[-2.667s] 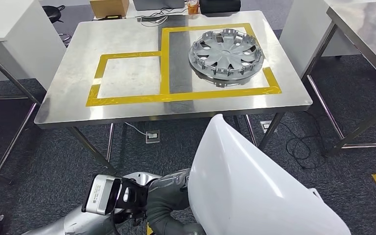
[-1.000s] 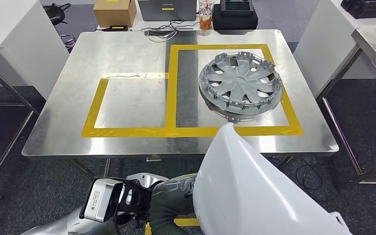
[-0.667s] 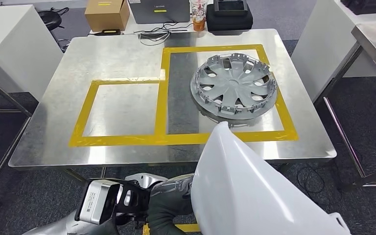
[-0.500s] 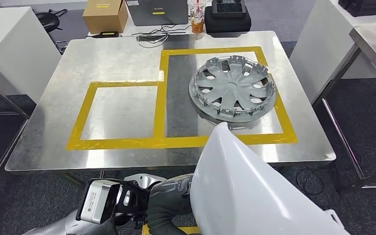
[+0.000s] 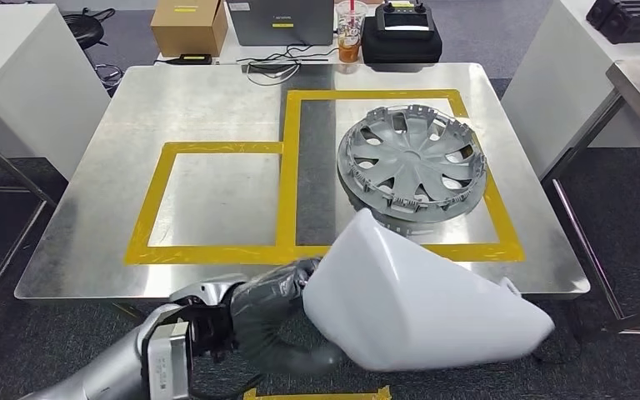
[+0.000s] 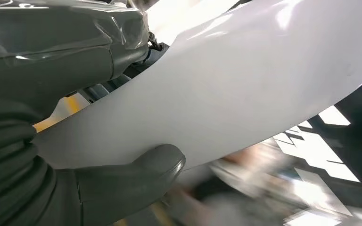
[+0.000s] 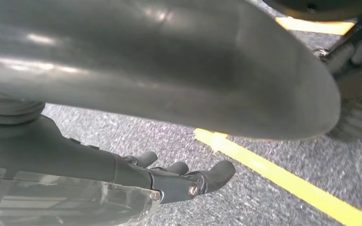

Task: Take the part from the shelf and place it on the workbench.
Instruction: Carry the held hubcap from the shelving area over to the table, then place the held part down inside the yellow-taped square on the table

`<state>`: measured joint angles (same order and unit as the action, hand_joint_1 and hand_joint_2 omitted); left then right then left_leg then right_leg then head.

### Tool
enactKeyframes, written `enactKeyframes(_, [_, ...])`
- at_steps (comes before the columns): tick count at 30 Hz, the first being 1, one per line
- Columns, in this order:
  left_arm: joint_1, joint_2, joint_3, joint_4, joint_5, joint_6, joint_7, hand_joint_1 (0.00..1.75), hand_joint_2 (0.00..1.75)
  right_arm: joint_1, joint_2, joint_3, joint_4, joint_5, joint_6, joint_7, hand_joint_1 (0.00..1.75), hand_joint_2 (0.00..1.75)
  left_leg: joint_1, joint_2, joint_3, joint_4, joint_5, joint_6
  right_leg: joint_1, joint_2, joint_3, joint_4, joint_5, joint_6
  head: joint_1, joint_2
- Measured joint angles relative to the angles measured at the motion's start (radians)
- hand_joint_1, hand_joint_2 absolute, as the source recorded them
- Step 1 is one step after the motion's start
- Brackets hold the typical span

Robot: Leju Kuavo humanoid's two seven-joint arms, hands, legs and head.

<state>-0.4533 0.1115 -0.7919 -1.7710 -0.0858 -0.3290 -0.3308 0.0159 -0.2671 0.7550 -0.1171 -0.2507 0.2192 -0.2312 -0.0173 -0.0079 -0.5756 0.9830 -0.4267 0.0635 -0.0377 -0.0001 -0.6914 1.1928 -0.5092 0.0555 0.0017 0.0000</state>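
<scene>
Steel workbench (image 5: 217, 108) fills the upper half of the head view, marked with yellow tape squares (image 5: 287, 246) and bearing a hubcap (image 5: 412, 162) in the right-hand square, while the white part (image 5: 417, 304) hangs at lower centre, just over the bench's near edge. Carrying looks all but done, and the next move seems to call for reaching the part forward over a taped square and lowering it flat. Left hand (image 5: 279, 292) grips the part's left edge, thumb (image 6: 136, 169) pressed against its surface; right hand (image 7: 179, 181) lies beneath the part, fingers extended, and I cannot tell whether it touches.
</scene>
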Motion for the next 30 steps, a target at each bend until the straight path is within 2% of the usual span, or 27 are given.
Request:
enactKeyframes(1, [-0.007, 0.017, 0.034, 0.009, -0.094, 0.005, -0.004, 1.75, 1.75, -0.001, -0.001, 0.003, 0.0, 0.001, 0.001, 0.0, 0.0, 0.0, 0.0, -0.001, -0.001, 0.009, -0.007, -0.006, -0.001, 0.0, 0.029, -0.067, 0.031, 0.004, 0.0, 0.0])
enactKeyframes(2, [-0.016, 0.028, 0.062, 0.021, -0.168, 0.009, -0.008, 1.75, 1.75, -0.001, -0.002, 0.006, 0.0, 0.001, 0.001, 0.0, 0.0, 0.0, -0.002, -0.003, -0.003, 0.02, -0.015, -0.012, -0.001, 0.0, 0.054, -0.122, 0.053, 0.003, -0.001, 0.0])
enactKeyframes(3, [-0.026, 0.037, 0.083, 0.034, -0.225, 0.012, -0.01, 1.75, 1.75, -0.003, -0.002, 0.008, 0.0, 0.001, 0.003, 0.0, 0.0, 0.0, -0.004, -0.004, -0.006, 0.029, -0.021, -0.018, 0.0, 0.0, 0.07, -0.155, 0.066, -0.004, -0.001, 0.0])
enactKeyframes(5, [-0.052, 0.046, 0.11, 0.07, -0.316, 0.027, 0.0, 1.75, 1.75, -0.005, -0.003, 0.011, 0.0, -0.001, 0.006, 0.0, 0.0, 0.0, -0.006, -0.005, -0.01, 0.037, -0.028, -0.025, 0.005, 0.001, 0.076, -0.166, 0.069, -0.02, -0.002, 0.0])
enactKeyframes(7, [-0.09, 0.051, 0.12, 0.122, -0.421, 0.057, 0.031, 1.75, 1.75, -0.007, -0.002, 0.012, 0.0, -0.007, 0.008, -0.002, 0.0, 0.0, -0.003, -0.005, -0.015, 0.047, -0.036, -0.033, 0.001, 0.001, 0.077, -0.166, 0.069, -0.032, -0.003, 0.0])
enactKeyframes(8, [-0.111, 0.052, 0.122, 0.155, -0.469, 0.075, 0.045, 1.75, 1.75, -0.007, -0.001, 0.013, 0.0, -0.009, 0.009, -0.005, 0.0, 0.0, 0.0, -0.004, -0.026, 0.07, -0.051, -0.04, -0.003, 0.001, 0.079, -0.167, 0.07, -0.037, -0.005, 0.0])
enactKeyframes(9, [-0.131, 0.052, 0.123, 0.188, -0.506, 0.09, 0.056, 1.75, 1.75, -0.007, 0.0, 0.013, 0.0, -0.011, 0.009, -0.007, 0.0, 0.0, 0.004, -0.003, -0.046, 0.113, -0.074, -0.047, -0.005, 0.001, 0.081, -0.167, 0.07, -0.042, -0.007, 0.0])
enactKeyframes(11, [-0.158, 0.053, 0.125, 0.25, -0.56, 0.113, 0.074, 1.75, 1.75, -0.007, 0.0, 0.013, 0.0, -0.011, 0.009, -0.012, 0.0, 0.0, 0.014, -0.002, -0.11, 0.243, -0.131, -0.061, -0.005, 0.001, 0.082, -0.167, 0.068, -0.047, -0.01, 0.0])
enactKeyframes(12, [-0.167, 0.053, 0.125, 0.279, -0.594, 0.122, 0.086, 1.75, 1.75, -0.006, 0.0, 0.014, 0.0, -0.011, 0.009, -0.014, 0.0, 0.0, 0.019, -0.001, -0.141, 0.299, -0.148, -0.066, -0.005, 0.002, 0.082, -0.167, 0.068, -0.047, -0.01, 0.0])
enactKeyframes(13, [-0.175, 0.053, 0.126, 0.308, -0.636, 0.131, 0.1, 1.75, 1.75, -0.006, 0.0, 0.014, 0.0, -0.01, 0.009, -0.015, 0.0, 0.0, 0.023, 0.001, -0.157, 0.322, -0.146, -0.068, -0.005, 0.002, 0.082, -0.167, 0.068, -0.047, -0.01, 0.0])
enactKeyframes(14, [-0.182, 0.053, 0.127, 0.335, -0.677, 0.141, 0.111, 1.75, 1.75, -0.006, 0.001, 0.015, 0.0, -0.01, 0.009, -0.015, 0.0, 0.0, 0.026, 0.002, -0.154, 0.306, -0.125, -0.069, -0.005, 0.004, 0.083, -0.167, 0.068, -0.047, -0.01, 0.0])
enactKeyframes(16, [-0.197, 0.053, 0.132, 0.382, -0.744, 0.156, 0.127, 1.75, 1.75, -0.006, 0.002, 0.015, 0.0, -0.01, 0.009, -0.016, 0.0, 0.0, 0.03, 0.004, -0.1, 0.178, -0.052, -0.065, -0.005, 0.006, 0.085, -0.167, 0.067, -0.045, -0.011, 0.0])
enactKeyframes(18, [-0.215, 0.054, 0.137, 0.426, -0.812, 0.165, 0.146, 1.75, 1.75, -0.006, 0.002, 0.016, 0.0, -0.007, 0.009, -0.016, 0.0, 0.0, 0.025, 0.005, -0.048, 0.068, -0.014, -0.057, -0.002, 0.007, 0.085, -0.168, 0.066, -0.039, -0.01, 0.0])
enactKeyframes(19, [-0.223, 0.053, 0.138, 0.451, -0.853, 0.169, 0.157, 1.75, 1.75, -0.007, 0.002, 0.017, 0.0, -0.005, 0.01, -0.016, 0.0, 0.0, 0.021, 0.005, -0.039, 0.047, -0.013, -0.053, -0.002, 0.007, 0.085, -0.169, 0.066, -0.033, -0.01, 0.0])
enactKeyframes(21, [-0.232, 0.051, 0.14, 0.516, -0.944, 0.182, 0.174, 1.75, 1.75, -0.008, 0.003, 0.02, -0.001, 0.002, 0.01, -0.014, 0.0, 0.0, 0.015, 0.004, -0.033, 0.039, -0.014, -0.043, -0.003, 0.007, 0.088, -0.176, 0.069, -0.02, -0.01, 0.0])
enactKeyframes(23, [-0.238, 0.045, 0.143, 0.592, -1.021, 0.201, 0.184, 1.75, 1.75, -0.01, 0.003, 0.025, -0.003, 0.006, 0.011, -0.013, 0.0, 0.0, 0.016, 0.005, -0.018, 0.021, -0.004, -0.028, -0.004, 0.004, 0.081, -0.162, 0.061, -0.015, -0.009, 0.0])
enactKeyframes(24, [-0.242, 0.039, 0.144, 0.63, -1.047, 0.211, 0.188, 1.75, 1.75, -0.011, 0.002, 0.027, -0.004, 0.007, 0.011, -0.013, 0.0, 0.0, 0.017, 0.006, -0.01, 0.012, 0.002, -0.02, -0.002, 0.003, 0.064, -0.128, 0.044, -0.018, -0.008, 0.0])
enactKeyframes(26, [-0.247, 0.025, 0.145, 0.701, -1.081, 0.222, 0.204, 1.75, 1.75, -0.012, 0.001, 0.032, -0.005, 0.008, 0.012, -0.013, 0.0, 0.0, 0.014, 0.005, -0.009, 0.006, 0.005, -0.011, 0.001, 0.002, 0.0, 0.001, -0.008, -0.028, -0.006, 0.0])
enactKeyframes(27, [-0.247, 0.019, 0.145, 0.732, -1.096, 0.222, 0.217, 1.75, 1.75, -0.012, 0.0, 0.033, -0.006, 0.007, 0.012, -0.013, 0.0, 0.0, 0.01, 0.004, -0.009, 0.006, 0.005, -0.01, 0.002, 0.002, -0.033, 0.063, -0.027, -0.03, -0.006, 0.0])
enactKeyframes(28, [-0.248, 0.012, 0.146, 0.762, -1.112, 0.22, 0.235, 1.75, 1.75, -0.012, 0.0, 0.034, -0.007, 0.007, 0.011, -0.012, 0.0, 0.0, 0.007, 0.003, -0.009, 0.006, 0.004, -0.009, 0.003, 0.002, -0.054, 0.098, -0.033, -0.028, -0.006, 0.0])
enactKeyframes(29, [-0.249, 0.006, 0.149, 0.79, -1.127, 0.215, 0.253, 1.75, 1.75, -0.013, 0.0, 0.034, -0.007, 0.007, 0.011, -0.011, 0.0, 0.0, 0.005, 0.002, -0.008, 0.007, 0.003, -0.009, 0.003, 0.002, -0.055, 0.091, -0.023, -0.022, -0.006, 0.0])
enactKeyframes(30, [-0.253, 0.001, 0.154, 0.817, -1.142, 0.209, 0.27, 1.75, 1.75, -0.013, -0.001, 0.034, -0.008, 0.007, 0.01, -0.01, 0.0, 0.0, 0.004, 0.002, -0.008, 0.009, 0.001, -0.009, 0.003, 0.002, -0.036, 0.043, 0.001, -0.015, -0.006, 0.0])
